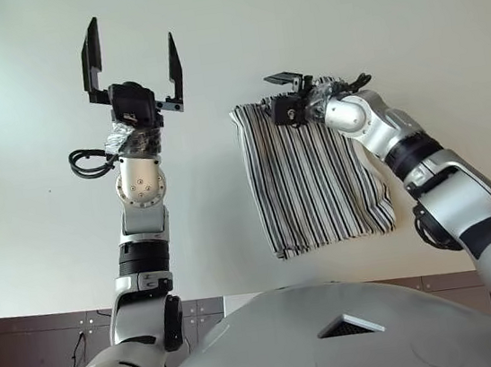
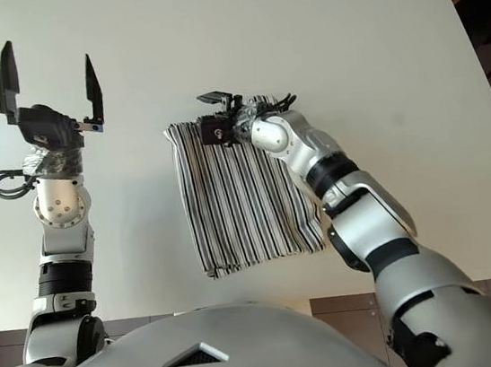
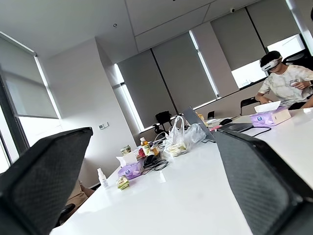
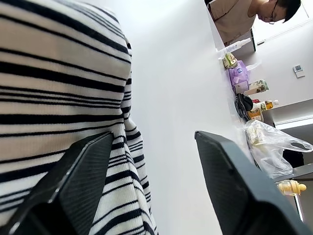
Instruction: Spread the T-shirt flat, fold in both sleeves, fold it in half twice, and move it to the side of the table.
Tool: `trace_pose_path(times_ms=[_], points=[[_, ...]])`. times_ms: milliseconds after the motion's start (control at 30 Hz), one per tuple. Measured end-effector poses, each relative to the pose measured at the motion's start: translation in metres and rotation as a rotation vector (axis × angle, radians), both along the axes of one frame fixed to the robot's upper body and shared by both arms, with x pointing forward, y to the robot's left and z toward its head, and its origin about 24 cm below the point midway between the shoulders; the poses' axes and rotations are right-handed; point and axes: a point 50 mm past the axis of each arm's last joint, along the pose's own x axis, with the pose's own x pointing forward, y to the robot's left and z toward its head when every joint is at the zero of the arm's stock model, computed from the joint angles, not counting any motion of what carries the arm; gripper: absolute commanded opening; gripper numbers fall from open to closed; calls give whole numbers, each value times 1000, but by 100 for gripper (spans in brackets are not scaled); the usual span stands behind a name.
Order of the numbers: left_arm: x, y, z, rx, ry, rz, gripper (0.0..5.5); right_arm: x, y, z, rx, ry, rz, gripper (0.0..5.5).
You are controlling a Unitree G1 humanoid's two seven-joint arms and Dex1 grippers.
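The black-and-white striped T-shirt (image 1: 312, 175) lies folded into a compact rectangle on the white table (image 1: 40, 201), right of centre. My right gripper (image 1: 281, 95) is open at the shirt's far edge, near its far left corner. In the right wrist view one finger (image 4: 73, 191) hangs over the striped cloth (image 4: 49, 73) and the other finger (image 4: 234, 186) over bare table; nothing is held. My left gripper (image 1: 131, 36) is raised left of the shirt, well apart from it, fingers pointing away from me and open wide with nothing between them (image 3: 152, 132).
Bare tabletop surrounds the shirt on the left, right and far side. The table's near edge (image 1: 45, 311) runs just in front of the shirt's near hem. At the table's far end stand a plastic bag (image 3: 181, 137), bottles and tissue boxes (image 3: 129, 169).
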Motion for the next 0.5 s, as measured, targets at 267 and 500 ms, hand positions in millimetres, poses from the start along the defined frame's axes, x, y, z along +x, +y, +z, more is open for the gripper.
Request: trace_pose_path(times_ms=[267, 500], points=[[5, -6, -1, 15, 2, -22, 459, 18, 11, 2, 9, -32, -161, 307], [-2, 14, -3, 177, -9, -42, 459, 10, -28, 50, 264, -555, -114, 307]])
